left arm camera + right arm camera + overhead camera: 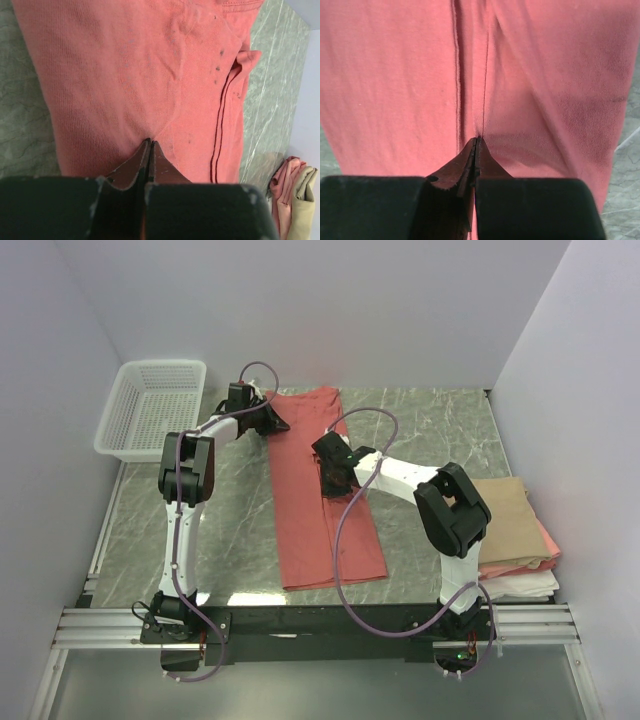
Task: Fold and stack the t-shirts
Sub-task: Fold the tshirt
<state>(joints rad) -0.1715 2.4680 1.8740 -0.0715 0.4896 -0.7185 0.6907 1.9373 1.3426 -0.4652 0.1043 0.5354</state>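
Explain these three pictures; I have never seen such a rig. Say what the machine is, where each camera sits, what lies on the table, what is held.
A robot: two arms bolted side by side. The wide picture looks down from above and behind them. Each close-up comes from a camera on one wrist. On the marbled table lie a salmon-red shirt, a white mesh basket at far left, and a folded pile at right: tan shirt on top, pink shirt and white shirt below. The left hand is shut, pinching the salmon-red shirt near its far end; the right hand is shut, pinching its middle.
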